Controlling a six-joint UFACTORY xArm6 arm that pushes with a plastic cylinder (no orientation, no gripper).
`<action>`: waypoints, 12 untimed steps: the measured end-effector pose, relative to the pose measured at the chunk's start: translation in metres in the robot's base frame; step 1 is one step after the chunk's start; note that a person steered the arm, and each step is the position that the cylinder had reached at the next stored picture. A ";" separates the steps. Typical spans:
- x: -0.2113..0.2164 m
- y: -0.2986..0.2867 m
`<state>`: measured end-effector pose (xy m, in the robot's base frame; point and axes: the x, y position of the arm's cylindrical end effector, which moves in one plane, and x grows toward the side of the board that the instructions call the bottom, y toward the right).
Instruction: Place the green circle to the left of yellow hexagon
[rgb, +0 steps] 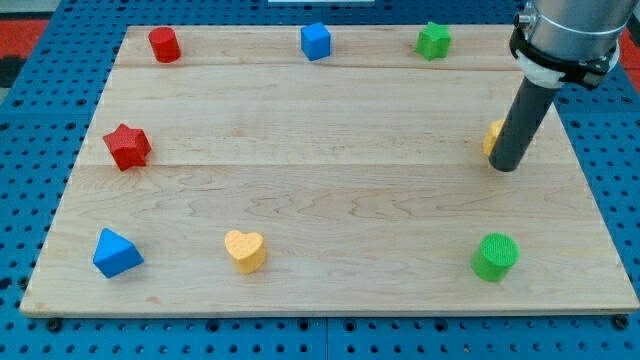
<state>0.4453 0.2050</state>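
Lying below tool (505, 167): green circle (495, 256)

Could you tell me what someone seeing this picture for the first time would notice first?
Most striking is the thick dark rod coming down at the view's upper right, my tip resting on the wooden board and hiding most of a yellow block right beside it. Next comes the bright green circle, alone near the view's lower right, well below my tip. Other coloured blocks sit scattered round the board's edges.

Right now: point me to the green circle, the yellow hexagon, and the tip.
green circle (495, 254), camera view, top face.
yellow hexagon (493, 137), camera view, visible left edge; the rest is behind the rod.
my tip (506, 166), camera view, rod's lower end.
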 end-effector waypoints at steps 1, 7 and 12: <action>0.042 0.065; 0.085 -0.080; 0.012 -0.104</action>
<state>0.4574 0.1013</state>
